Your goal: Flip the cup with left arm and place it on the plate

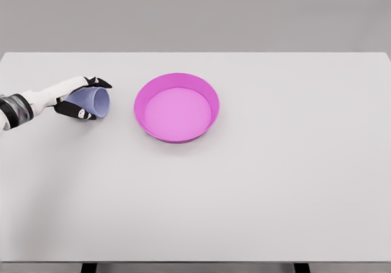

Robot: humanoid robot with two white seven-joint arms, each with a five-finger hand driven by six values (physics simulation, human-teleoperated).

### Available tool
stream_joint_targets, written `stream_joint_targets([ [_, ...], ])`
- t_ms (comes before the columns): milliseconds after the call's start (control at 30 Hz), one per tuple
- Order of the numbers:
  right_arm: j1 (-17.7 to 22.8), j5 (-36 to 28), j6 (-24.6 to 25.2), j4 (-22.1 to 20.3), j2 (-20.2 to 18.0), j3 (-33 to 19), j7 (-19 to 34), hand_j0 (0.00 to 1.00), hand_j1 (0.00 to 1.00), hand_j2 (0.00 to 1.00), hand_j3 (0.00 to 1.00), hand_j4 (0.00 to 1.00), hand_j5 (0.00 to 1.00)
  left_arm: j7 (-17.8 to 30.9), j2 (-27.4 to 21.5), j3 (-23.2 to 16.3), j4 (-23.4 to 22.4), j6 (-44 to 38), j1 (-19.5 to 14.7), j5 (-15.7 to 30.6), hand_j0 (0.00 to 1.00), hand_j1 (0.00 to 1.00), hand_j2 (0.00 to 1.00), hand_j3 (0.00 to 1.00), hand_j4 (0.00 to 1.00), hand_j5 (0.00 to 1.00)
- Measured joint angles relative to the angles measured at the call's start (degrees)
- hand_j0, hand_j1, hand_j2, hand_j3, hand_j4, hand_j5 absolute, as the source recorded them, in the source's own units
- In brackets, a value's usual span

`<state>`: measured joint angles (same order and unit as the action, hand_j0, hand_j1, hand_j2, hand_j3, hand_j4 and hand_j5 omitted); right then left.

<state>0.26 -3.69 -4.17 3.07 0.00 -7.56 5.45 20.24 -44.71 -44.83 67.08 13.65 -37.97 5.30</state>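
The cup is a pale lavender-blue tumbler with smooth, matte walls that taper from a wide round mouth to a narrower base; it lies tilted on its side at the left of the bench, its open mouth turned toward the right and slightly toward the camera, its base buried in the palm. The left robot hand is clasped around it; black-tipped fingers curl over the upper wall, and the thumb and lower fingers press under the lower wall near the rim; the white, segmented forearm runs off the left edge, with a darker grey band at the wrist. Whether the cup touches the bench or hangs just above it cannot be told.

The plate is a magenta dish, round and shallow, with a raised, slightly flared rim and a flat, lighter pink floor; its surface looks smooth and plastic-like; it sits near the middle of the bench, just right of the cup and apart from it; a bare strip of bench lies between them.

The bench is a plain, off-white, matte slab; two dark legs show beneath its front edge; a flat grey wall stands behind.
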Motion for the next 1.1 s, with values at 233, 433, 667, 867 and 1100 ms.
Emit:
stream_joint_targets([
  [233,0.0,0.0,0.0,0.0,0.0,0.0,0.0,1.00,1.00,1.00,1.00,1.00,1.00,0.0,0.0,0.6,0.7,0.5,0.0,0.5,0.74,0.74,0.74,0.74,0.74,0.74],
  [433,0.0,0.0,0.0,0.0,0.0,0.0,0.0,1.00,1.00,1.00,1.00,1.00,1.00,-0.1,-0.3,1.6,3.0,2.7,0.1,2.1,0.74,0.74,0.74,0.74,0.74,0.74],
  [667,0.0,0.0,0.0,0.0,0.0,0.0,0.0,1.00,1.00,1.00,1.00,1.00,1.00,-0.1,-0.5,3.4,4.8,5.7,0.3,3.2,0.74,0.74,0.74,0.74,0.74,0.74],
  [867,0.0,0.0,0.0,0.0,0.0,0.0,0.0,1.00,1.00,1.00,1.00,1.00,1.00,-0.2,-0.2,5.2,8.0,6.8,0.7,4.0,0.74,0.74,0.74,0.74,0.74,0.74],
  [1100,0.0,0.0,0.0,0.0,0.0,0.0,0.0,1.00,1.00,1.00,1.00,1.00,1.00,-0.3,1.9,5.3,9.5,8.9,0.8,5.8,0.74,0.74,0.74,0.74,0.74,0.74],
])
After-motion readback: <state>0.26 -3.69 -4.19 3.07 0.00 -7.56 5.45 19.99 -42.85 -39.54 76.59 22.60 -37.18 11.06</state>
